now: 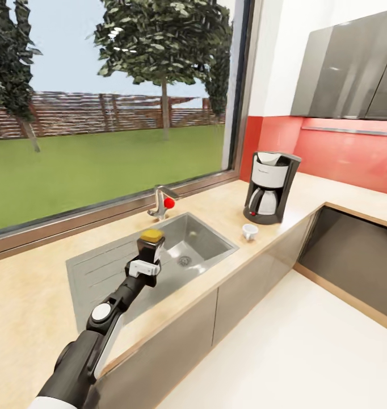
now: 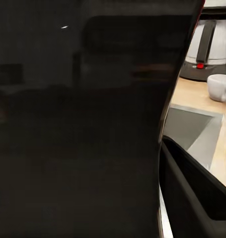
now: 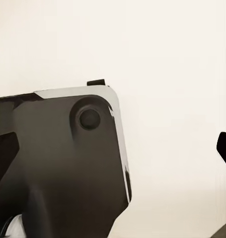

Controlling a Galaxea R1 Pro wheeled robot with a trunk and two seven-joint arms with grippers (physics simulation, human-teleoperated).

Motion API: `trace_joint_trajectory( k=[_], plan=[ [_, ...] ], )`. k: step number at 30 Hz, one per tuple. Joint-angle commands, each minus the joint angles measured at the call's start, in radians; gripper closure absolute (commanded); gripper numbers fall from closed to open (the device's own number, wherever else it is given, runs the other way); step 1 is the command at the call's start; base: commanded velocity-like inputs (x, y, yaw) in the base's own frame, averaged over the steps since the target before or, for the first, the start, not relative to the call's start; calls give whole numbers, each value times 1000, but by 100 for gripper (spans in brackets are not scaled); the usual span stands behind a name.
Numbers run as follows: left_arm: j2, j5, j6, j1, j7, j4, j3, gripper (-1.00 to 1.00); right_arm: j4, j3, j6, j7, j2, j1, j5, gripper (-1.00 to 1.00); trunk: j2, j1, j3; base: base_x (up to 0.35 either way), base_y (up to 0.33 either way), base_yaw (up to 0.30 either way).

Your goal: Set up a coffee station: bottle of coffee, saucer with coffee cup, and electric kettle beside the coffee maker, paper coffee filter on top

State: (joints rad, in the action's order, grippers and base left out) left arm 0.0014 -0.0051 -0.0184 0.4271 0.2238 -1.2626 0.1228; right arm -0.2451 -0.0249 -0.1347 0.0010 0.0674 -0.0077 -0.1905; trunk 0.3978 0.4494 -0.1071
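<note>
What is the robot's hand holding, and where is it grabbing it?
The left gripper holds the bottle of coffee by its dark body, below the yellow cap.

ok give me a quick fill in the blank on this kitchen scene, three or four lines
1. The left tool holds the bottle of coffee, which has a tan-yellow ____.
2. The bottle is held above the steel ____.
3. The coffee cup stands on the kitchen countertop in front of the ____.
4. The knob on the tap is coloured ____.

Missing words: cap; sink; coffee maker; red
</note>
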Motion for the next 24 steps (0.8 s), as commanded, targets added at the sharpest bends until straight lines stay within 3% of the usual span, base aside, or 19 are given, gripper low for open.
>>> trace_joint_trajectory(
  k=[1,24],
  plan=[
    [0,-1,-2,1,3,0,0,100,0,-4,-3,0,-1,-1,-7,-100,2,1,-2,69,-273,-2],
    [0,-1,-2,1,3,2,0,100,0,0,-3,-3,-3,-1,-11,-100,2,1,-2,201,-222,0]
  ],
)
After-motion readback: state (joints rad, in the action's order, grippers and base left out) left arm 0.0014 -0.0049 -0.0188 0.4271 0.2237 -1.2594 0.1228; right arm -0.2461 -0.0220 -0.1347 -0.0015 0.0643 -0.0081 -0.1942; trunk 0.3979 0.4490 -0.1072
